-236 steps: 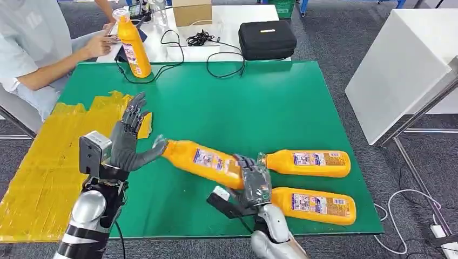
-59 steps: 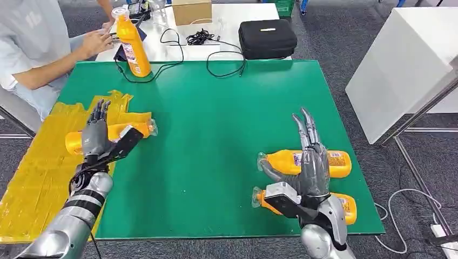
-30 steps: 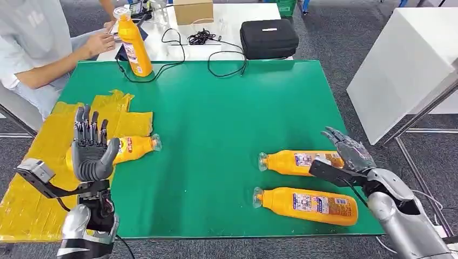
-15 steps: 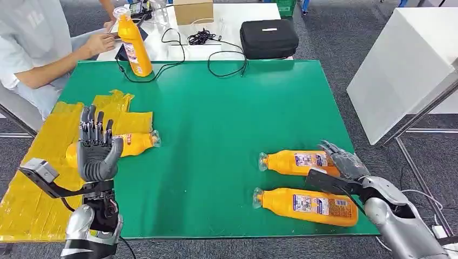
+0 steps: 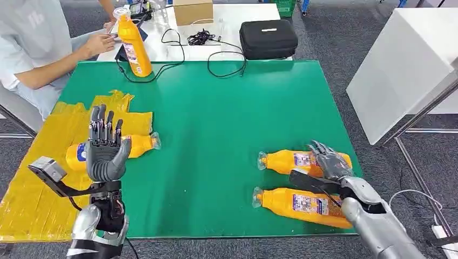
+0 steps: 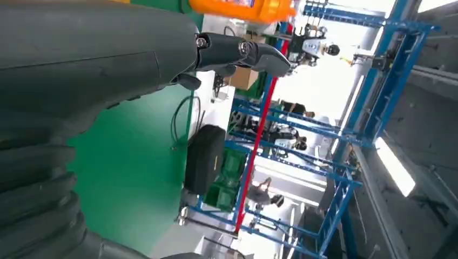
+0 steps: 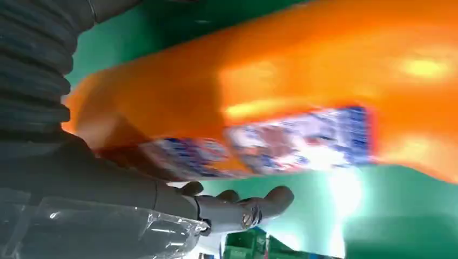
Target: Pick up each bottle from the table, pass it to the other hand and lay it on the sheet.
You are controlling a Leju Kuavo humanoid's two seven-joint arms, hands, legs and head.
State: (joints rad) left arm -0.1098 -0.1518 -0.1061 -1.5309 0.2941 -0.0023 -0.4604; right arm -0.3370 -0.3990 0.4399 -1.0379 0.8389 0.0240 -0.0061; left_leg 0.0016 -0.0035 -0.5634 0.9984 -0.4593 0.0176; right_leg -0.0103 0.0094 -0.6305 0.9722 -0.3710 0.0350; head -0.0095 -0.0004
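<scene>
Left hand (image 5: 105, 152) is hanging open above the bottle (image 5: 135, 145) lying on the sheet (image 5: 43, 178), right hand (image 5: 328, 162) is reaching over another bottle (image 5: 291, 160), fingers spread, gripping nothing.

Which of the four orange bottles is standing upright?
The bottle at the far left edge of the green table, near the seated person's hand. The other three lie on their sides: one on the yellow sheet, two by the right hand.

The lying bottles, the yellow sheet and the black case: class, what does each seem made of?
Lying bottles: likely glossy orange plastic, with highlights, clear caps and printed labels. Yellow sheet: probably thin plastic film or taped strips; it looks crinkled and ragged-edged. Black case: seemingly matte fabric over a semi-rigid shell, with rounded corners.
</scene>
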